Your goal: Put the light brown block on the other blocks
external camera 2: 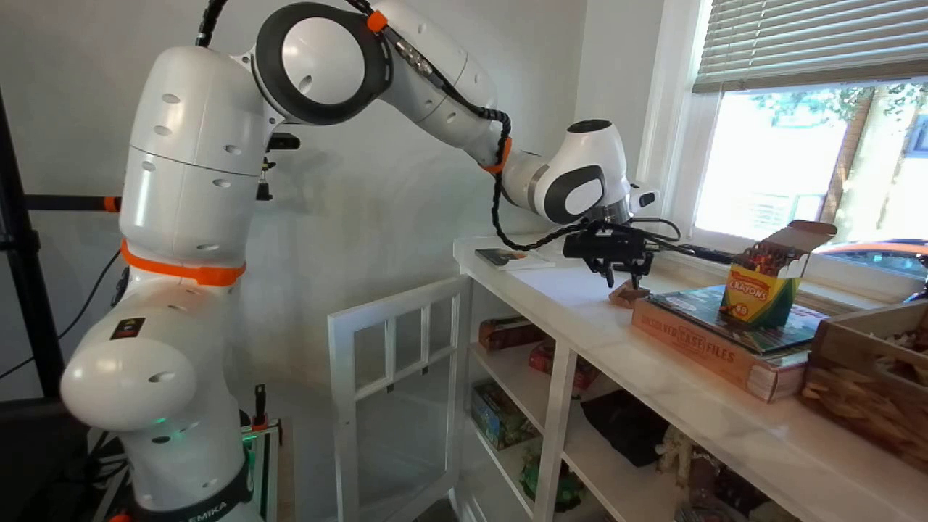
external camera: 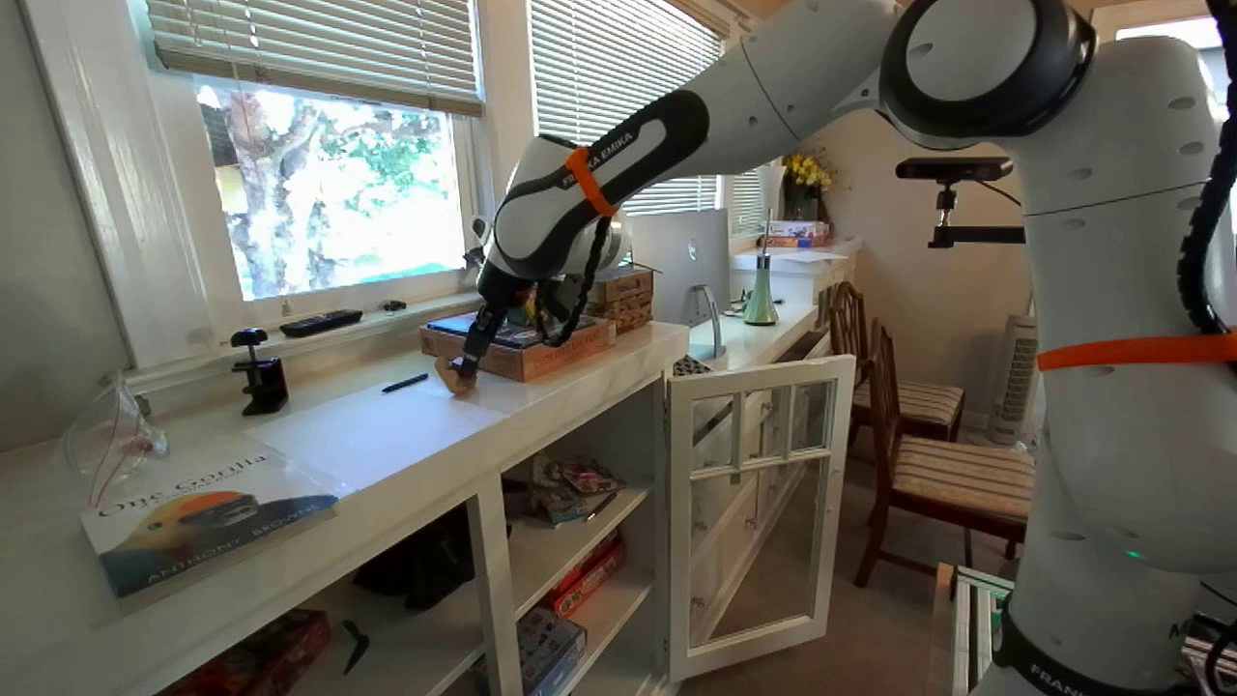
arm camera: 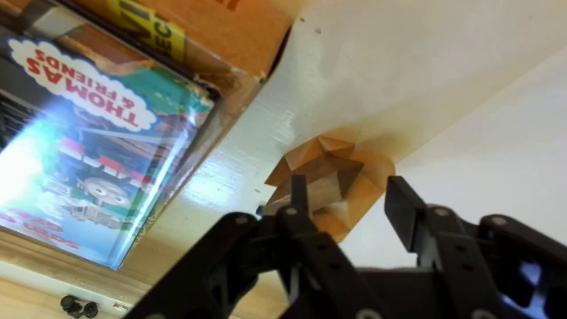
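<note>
A small pile of angular wooden pieces lies on the white counter beneath my gripper (arm camera: 347,186). In the wrist view, a paler face in the middle looks like the light brown block (arm camera: 325,191). Around it, the other blocks (arm camera: 365,199) show orange-brown, close together or overlapping. The pile also appears in both exterior views, as small brown blocks (external camera: 448,375) and blocks (external camera 2: 625,296). My fingers stand apart, pointing down, with the left fingertip (arm camera: 299,188) covering part of the pile. Nothing appears clamped, though whether a finger touches a block I cannot tell.
Close beside the pile is a wide flat brown box (external camera 2: 696,344) bearing a DVD case (arm camera: 97,146) and a crayon box (external camera 2: 757,293). A wooden crate (external camera 2: 863,384) stands beyond. Along the counter are a pen (external camera: 405,383), a black clamp (external camera: 261,377) and a book (external camera: 208,522).
</note>
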Motion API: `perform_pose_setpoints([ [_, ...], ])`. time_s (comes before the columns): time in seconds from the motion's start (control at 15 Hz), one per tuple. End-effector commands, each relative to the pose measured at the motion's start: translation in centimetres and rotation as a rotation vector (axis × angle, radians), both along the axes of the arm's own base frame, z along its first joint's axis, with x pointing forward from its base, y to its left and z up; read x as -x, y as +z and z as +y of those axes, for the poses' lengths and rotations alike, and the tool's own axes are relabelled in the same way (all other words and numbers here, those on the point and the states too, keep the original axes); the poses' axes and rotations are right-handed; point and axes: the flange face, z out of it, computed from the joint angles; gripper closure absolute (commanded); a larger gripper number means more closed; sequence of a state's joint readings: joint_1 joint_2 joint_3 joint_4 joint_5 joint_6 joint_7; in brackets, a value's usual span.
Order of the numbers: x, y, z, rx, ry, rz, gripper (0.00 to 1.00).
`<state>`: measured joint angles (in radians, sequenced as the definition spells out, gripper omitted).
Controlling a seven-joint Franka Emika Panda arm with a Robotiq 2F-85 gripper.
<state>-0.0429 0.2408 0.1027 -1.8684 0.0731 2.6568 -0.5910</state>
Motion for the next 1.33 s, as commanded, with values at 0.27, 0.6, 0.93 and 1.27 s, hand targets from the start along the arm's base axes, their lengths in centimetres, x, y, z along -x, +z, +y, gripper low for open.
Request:
perform_pose_setpoints([
  [0.27,-0.1,0.2,-0.2,-0.004,0.004,0.011,0.0],
  [0.6,0.6,1.8,-0.2,-0.017,-0.066,0.036,0.0],
  [0.93,1.9,3.2,0.5,-0.043,-0.171,0.186,0.0],
  [1.27,3.1,4.5,1.3,-0.09,-0.293,0.34,0.0],
])
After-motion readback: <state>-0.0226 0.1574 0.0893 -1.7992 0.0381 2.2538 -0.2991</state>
